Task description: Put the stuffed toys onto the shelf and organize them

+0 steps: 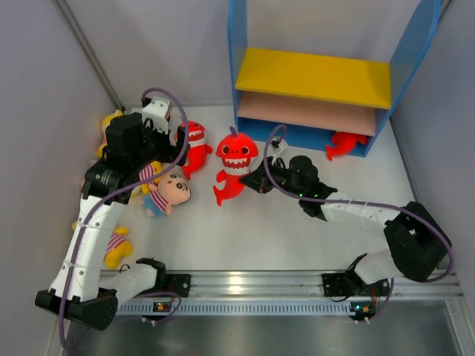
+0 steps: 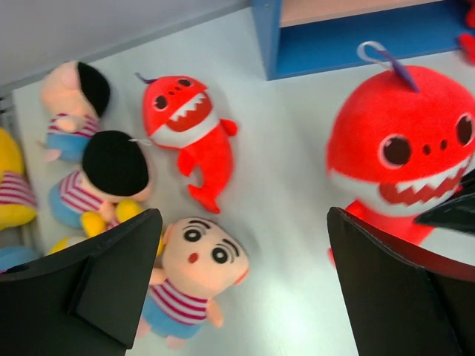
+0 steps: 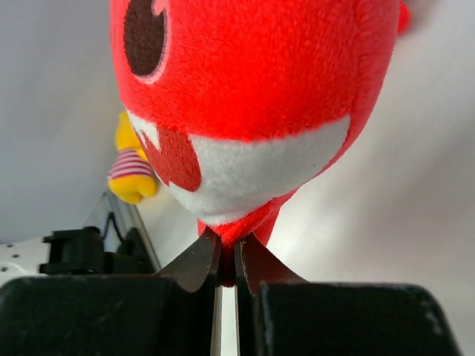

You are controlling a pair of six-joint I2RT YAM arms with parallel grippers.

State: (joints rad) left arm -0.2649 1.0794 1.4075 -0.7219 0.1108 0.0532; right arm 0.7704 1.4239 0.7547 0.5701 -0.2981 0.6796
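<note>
A red shark (image 1: 236,156) is being gripped at its lower body by the closed right hand (image 3: 228,256), near the shelf (image 1: 237,67) front. The left hand (image 2: 241,248) is being held wide open above a boy doll (image 2: 197,274) on the worktop (image 1: 297,237).

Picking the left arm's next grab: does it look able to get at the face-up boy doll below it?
Probably yes. The left gripper is open above the boy doll, which lies face up with nothing on it. The right gripper is shut on a red shark, off to one side.
</note>
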